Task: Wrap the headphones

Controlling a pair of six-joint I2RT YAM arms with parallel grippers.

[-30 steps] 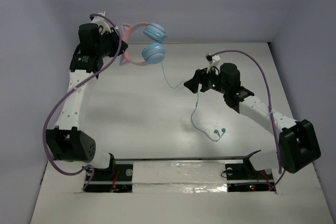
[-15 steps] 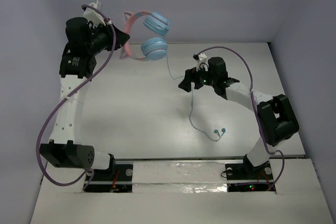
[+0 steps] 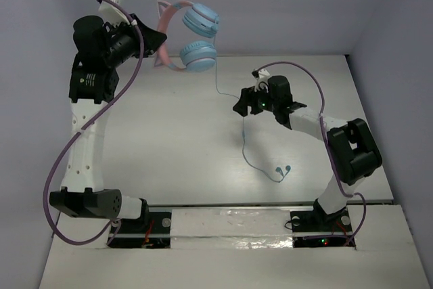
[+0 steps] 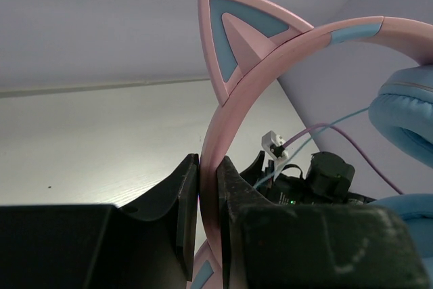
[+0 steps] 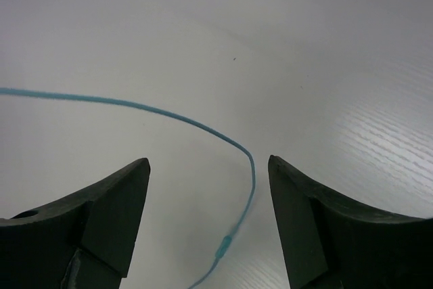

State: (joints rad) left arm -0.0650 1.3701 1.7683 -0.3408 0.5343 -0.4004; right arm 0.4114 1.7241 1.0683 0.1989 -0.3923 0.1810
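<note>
Left gripper (image 3: 150, 40), upper left of the top view, is clamped tight on the pink headband (image 4: 220, 120) of the headphones (image 3: 193, 38), holding them up off the table (image 3: 155, 140) near the back wall, with the blue ear cups (image 3: 199, 55) stacked one over the other and a cat ear (image 4: 233, 38) sticking up above the jaws. The thin pale-blue cable (image 3: 245, 145) drops from the upper cup to the table and runs down to its plug end (image 3: 284, 169) at centre right. Right gripper (image 5: 206, 164), centre right of the top view, hangs over the table with jaws spread wide, the cable running under the gap and touching neither finger.
</note>
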